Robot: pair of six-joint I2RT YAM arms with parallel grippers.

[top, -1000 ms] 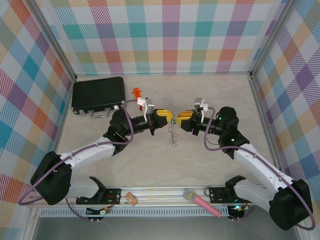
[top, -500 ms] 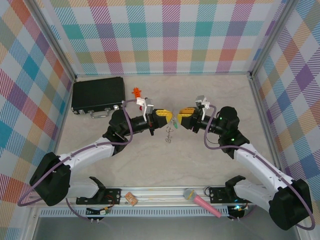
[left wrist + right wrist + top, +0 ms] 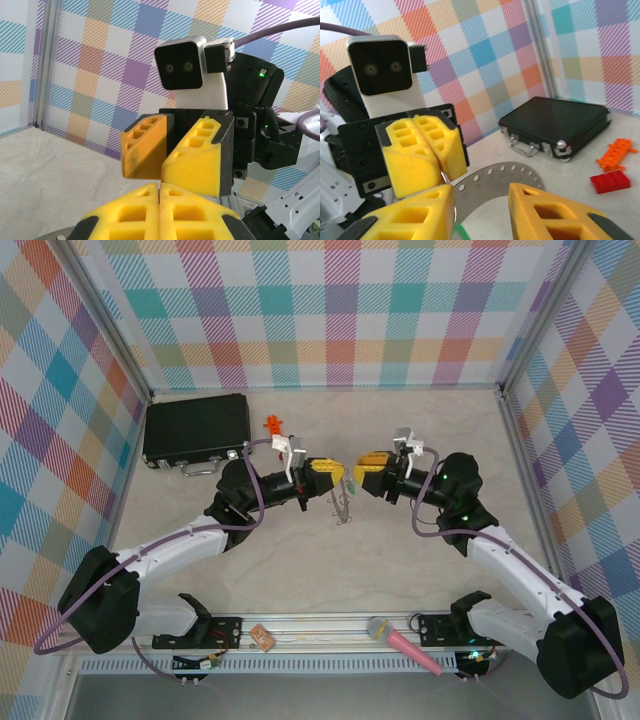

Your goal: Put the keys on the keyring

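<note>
Pinching the keyring (image 3: 490, 173), left gripper (image 3: 339, 475) pressed tight; right gripper (image 3: 358, 472) spread just beside; black case (image 3: 195, 428) closed, well apart.

keyring (image 3: 343, 506) — between left hand (image 3: 339, 476) and right hand (image 3: 358, 472) | case (image 3: 196, 428) — back-left

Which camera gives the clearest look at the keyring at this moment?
The right wrist view: the keyring shows close up as a broad grey arc with a row of holes along it. In the top external view it is a small thin sliver, too fine to read its shape.
</note>
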